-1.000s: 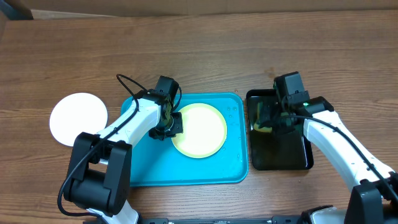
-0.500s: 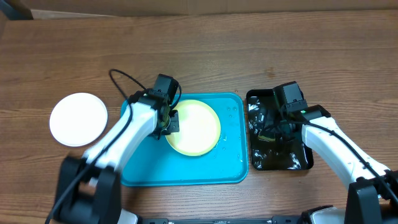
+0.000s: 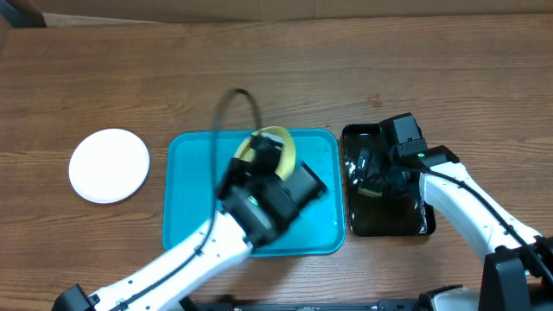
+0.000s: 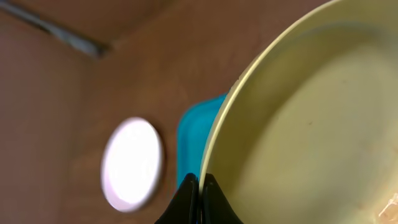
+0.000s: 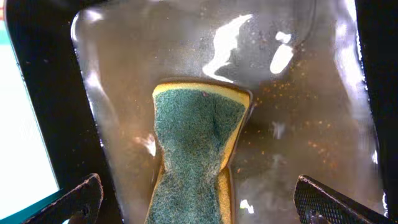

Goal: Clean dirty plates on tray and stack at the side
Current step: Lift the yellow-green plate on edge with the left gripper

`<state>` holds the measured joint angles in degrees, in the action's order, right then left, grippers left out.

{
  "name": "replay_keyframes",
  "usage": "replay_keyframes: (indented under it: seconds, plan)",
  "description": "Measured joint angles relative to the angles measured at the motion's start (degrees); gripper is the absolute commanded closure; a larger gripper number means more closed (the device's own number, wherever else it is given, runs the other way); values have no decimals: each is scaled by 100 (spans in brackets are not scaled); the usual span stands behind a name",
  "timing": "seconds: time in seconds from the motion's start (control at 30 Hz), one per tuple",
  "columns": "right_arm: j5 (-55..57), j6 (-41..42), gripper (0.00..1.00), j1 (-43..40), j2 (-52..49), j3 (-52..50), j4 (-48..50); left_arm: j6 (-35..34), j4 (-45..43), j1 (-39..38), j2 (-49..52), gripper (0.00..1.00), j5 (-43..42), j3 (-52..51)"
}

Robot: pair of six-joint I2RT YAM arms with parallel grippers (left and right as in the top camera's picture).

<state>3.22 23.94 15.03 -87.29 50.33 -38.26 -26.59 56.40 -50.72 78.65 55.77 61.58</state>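
Overhead, the turquoise tray (image 3: 184, 177) lies in the middle of the wooden table (image 3: 276, 78). The left arm (image 3: 246, 212) reaches up over it, blurred. The pale green plate (image 3: 283, 147) is above the tray's far half, tilted and off its floor.

The left wrist camera shows the left gripper (image 4: 199, 190) pinched tight on the rim of that plate, its two dark fingertips (image 4: 186, 198) pressed together at the edge. The plate's inside fills the right of that view and looks mostly plain, with an orange-brown smear at the lower right edge of the picture. Well below it, a corner of the tray and the table are visible.

A white plate (image 3: 109, 165) lies flat on the table to the left of the tray, apart from it. Its upper face looks clean.

A narrow black tray (image 3: 389, 228) sits just to the right of the turquoise tray, close alongside it, and the right arm (image 3: 467, 194) reaches over it. In the right wrist view the right gripper (image 5: 202, 200) is spread wide and grasps nothing, with one fingertip at each lower corner of the picture. Between and beyond them a sponge (image 5: 199, 137) lies in the black tray. Its green scouring side faces up over a yellow body, and it is narrowed at the waist. It rests on a wet, glinting floor dotted with brownish specks, and neither fingertip touches it.
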Motion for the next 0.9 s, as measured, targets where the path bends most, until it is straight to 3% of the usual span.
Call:
replay_keyframes:
  seconds: [0.17,0.37,0.9]
  plan:
    - [0,-2,0,0,0,0,0,-2,22,-929,0,96,1473,0]
    - [-2,0,0,0,0,0,4,155,22,-1314,0,96,2409,0]
    - [0,-2,0,0,0,0,4,1145,-282,-1456,0,96,2752,0]
